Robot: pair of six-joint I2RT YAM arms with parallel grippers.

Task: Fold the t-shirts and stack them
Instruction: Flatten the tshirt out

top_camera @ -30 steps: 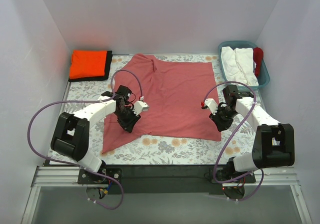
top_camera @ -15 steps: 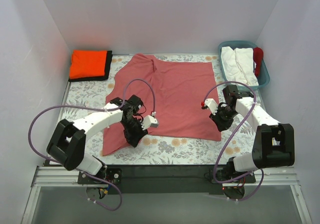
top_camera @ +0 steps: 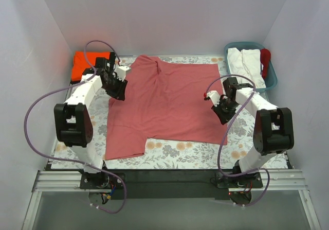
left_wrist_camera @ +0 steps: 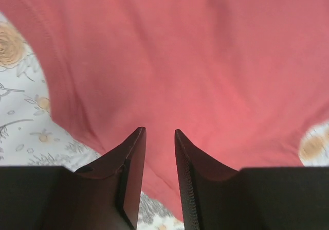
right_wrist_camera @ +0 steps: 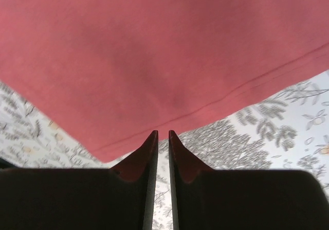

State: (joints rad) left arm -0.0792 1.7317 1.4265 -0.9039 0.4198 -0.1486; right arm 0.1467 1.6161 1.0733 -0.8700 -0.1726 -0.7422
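In the middle of the flowered table (top_camera: 205, 150) lies the rose-red t-shirt (top_camera: 169, 104), spread flat and single-layered. Its long axis runs roughly left to right across the overhead frame: the straight stitched hem is on the right, and a sleeve flap juts toward the lower left corner. I cannot tell from here exactly where the neck opening sits. The orange t-shirt (top_camera: 85, 65) is folded square in the upper left corner, partly behind the left arm. In the upper right corner the teal basket (top_camera: 272, 78) holds white cloth (top_camera: 244, 65).

The left gripper (top_camera: 117, 92) is at the shirt's left edge, the right gripper (top_camera: 224, 116) at its right edge.

The overhead view is too small to show either set of fingers; the wrist cameras do. The left wrist view shows its fingers (left_wrist_camera: 131, 173) slightly spread with nothing between them, over rose cloth just beside a curved, stitched edge. The right wrist view shows its fingers (right_wrist_camera: 146, 158) all but pressed together, a thin slit left, tips right at the hem line, no cloth visibly pinched.
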